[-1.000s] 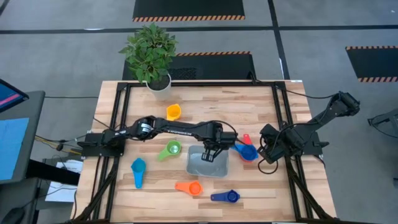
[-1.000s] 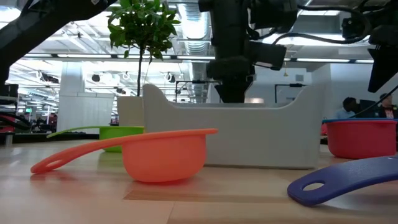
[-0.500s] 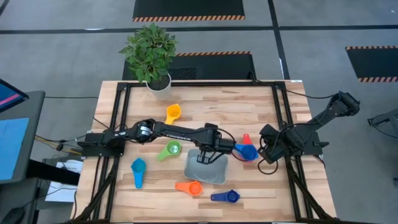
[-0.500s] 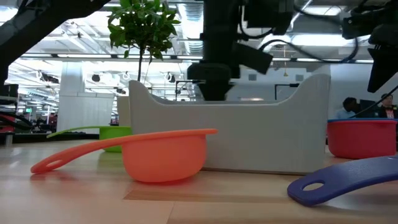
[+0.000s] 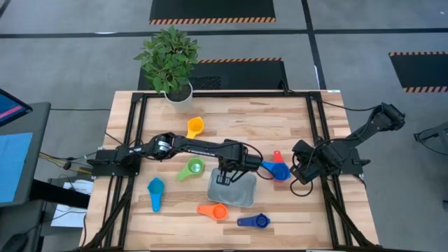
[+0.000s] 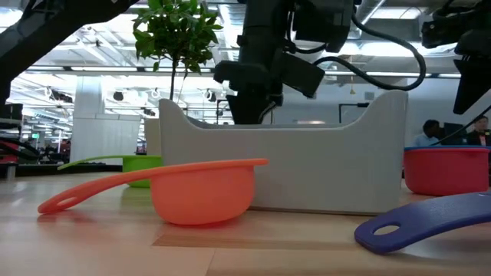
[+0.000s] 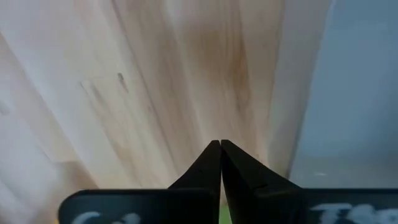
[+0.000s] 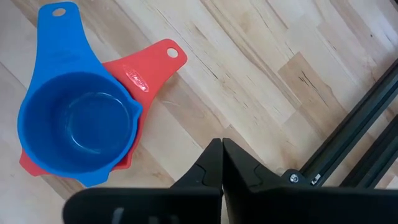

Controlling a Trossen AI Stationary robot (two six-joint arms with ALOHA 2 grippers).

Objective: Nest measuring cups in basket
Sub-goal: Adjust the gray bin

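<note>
Since a second ago your left end effector [image 5: 225,178], fingers pressed together and empty, has dragged the basket [image 5: 241,197] left; no cup lies inside, blue cup [image 8: 78,127] nests in red [image 8: 149,68] just right.

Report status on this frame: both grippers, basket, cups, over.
Left gripper shut, at the basket far rim. Right gripper shut, empty, parked at the table's right side. Basket holds no cups; blue cup nested in red cup beside it.
</note>
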